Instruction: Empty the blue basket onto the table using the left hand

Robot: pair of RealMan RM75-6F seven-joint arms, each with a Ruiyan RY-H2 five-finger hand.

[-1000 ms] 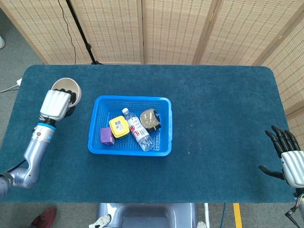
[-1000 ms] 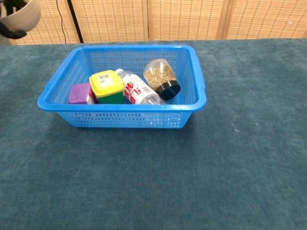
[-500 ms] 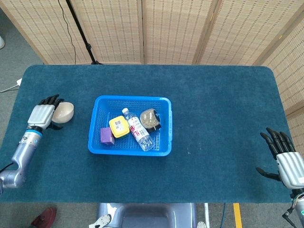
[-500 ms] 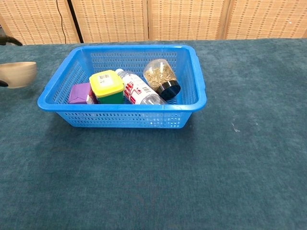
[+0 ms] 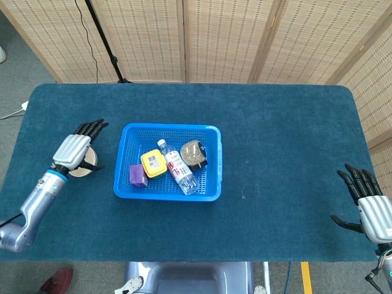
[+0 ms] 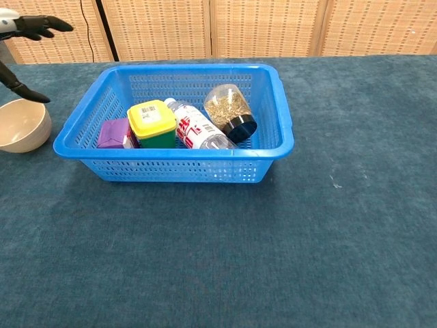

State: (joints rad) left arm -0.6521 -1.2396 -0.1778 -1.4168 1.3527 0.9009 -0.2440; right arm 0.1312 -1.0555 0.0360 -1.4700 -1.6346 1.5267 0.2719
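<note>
The blue basket (image 5: 211, 164) (image 6: 280, 102) sits left of the table's middle. Inside lie a purple box (image 5: 137, 175) (image 6: 114, 132), a yellow-lidded tub (image 5: 153, 163) (image 6: 151, 121), a water bottle (image 5: 177, 168) (image 6: 196, 128) on its side and a clear jar (image 5: 193, 154) (image 6: 229, 108) with a black cap. A beige bowl (image 5: 79, 169) (image 6: 22, 125) stands on the table left of the basket. My left hand (image 5: 78, 146) (image 6: 24, 24) hovers just above the bowl, fingers spread, holding nothing. My right hand (image 5: 369, 206) is open at the table's right front edge.
The table (image 5: 288, 135) is covered in dark teal cloth. Wicker screens (image 5: 214, 37) stand behind it, with a black stand leg (image 5: 104, 40) at the back left.
The left hand brought the bowl down, set it upright on the table left of the basket, let go and rose above it. The right hand barely moved.
</note>
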